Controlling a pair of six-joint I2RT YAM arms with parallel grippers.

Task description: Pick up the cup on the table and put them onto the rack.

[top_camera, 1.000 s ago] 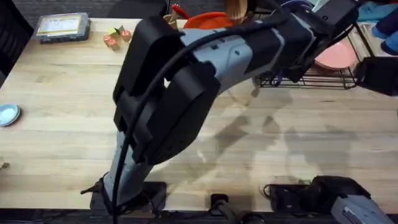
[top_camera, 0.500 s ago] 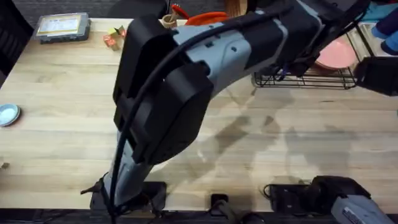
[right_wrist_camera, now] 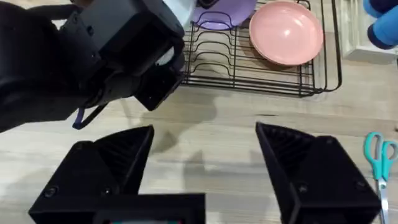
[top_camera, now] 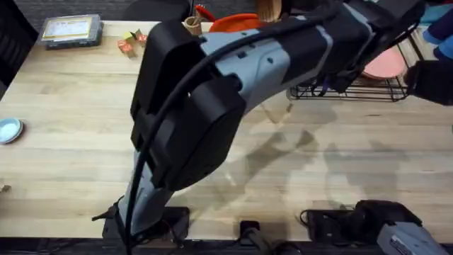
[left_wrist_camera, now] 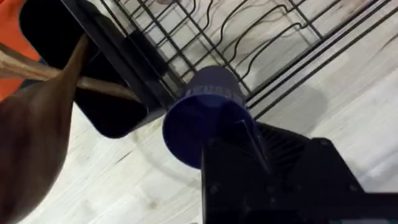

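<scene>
The dark navy cup (left_wrist_camera: pixel 208 115) is seen end-on, held in my left gripper (left_wrist_camera: pixel 233 140), which is shut on it. It hangs just above the near corner of the black wire rack (left_wrist_camera: pixel 261 37), beside the black holder (left_wrist_camera: pixel 93 87) with wooden utensils. From overhead my left arm (top_camera: pixel 233 78) stretches from the lower left to the rack (top_camera: pixel 354 91) at the back right. My right gripper (right_wrist_camera: pixel 205 143) stands open over bare table (right_wrist_camera: pixel 217 124) in front of the rack (right_wrist_camera: pixel 249 68), with nothing between its fingers.
A pink plate (right_wrist_camera: pixel 286 31) and a purple plate (right_wrist_camera: pixel 221 15) sit in the rack. Scissors (right_wrist_camera: pixel 379 155) lie on the table to the right. A grey box (top_camera: pixel 71 30), small blocks (top_camera: pixel 131 42) and a pale blue dish (top_camera: pixel 8 129) lie on the left side.
My left arm has pushed a little farther toward the rack at the back right, carrying the cup. The right arm has stayed where it was.
</scene>
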